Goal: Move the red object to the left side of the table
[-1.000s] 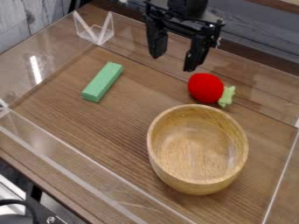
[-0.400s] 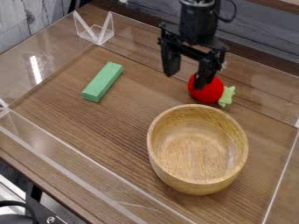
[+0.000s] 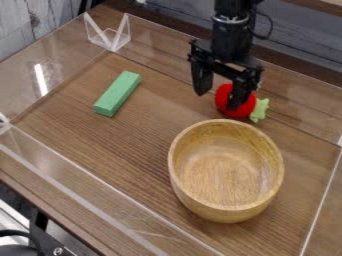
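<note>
Dropped lower and right since a second ago, onto the fruit. Spread across the table, largest first: wooden bowl near front; gripper pointed down, jaws wide apart, nothing grasped; green block far left; red object sat between the fingers, behind the bowl.

I see an evenly, brightly lit bench with soft, faint shadows, pale glare streaking the clear acrylic walls on my left and front, and a small, coarse, slightly soft picture throughout.
</note>
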